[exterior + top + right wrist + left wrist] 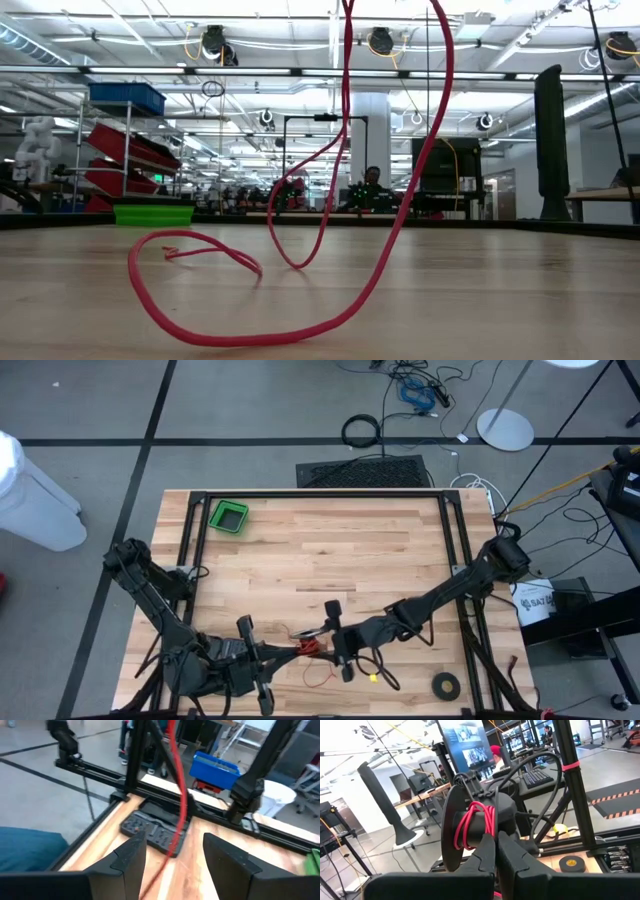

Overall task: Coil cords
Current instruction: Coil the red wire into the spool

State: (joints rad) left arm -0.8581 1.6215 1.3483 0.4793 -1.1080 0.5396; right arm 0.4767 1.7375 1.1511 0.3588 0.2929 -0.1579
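Green bin (229, 517): far left part of the wooden table (320, 555).
Left gripper (262, 656): near edge of the table, fingers (485, 857) closed together, red cord (472, 824) showing at their base.
Cord: red loops wound around a black spool at the left gripper; the rest hangs down and trails in a loop on the tabletop (210, 290).
Right gripper: near-centre, facing the left gripper, fingers (131, 852) spread apart.
Black tape ring (446, 684): flat, near right corner.

Wooden table (330, 550): green bin (228, 517), tape ring (446, 684), cord (300, 330).
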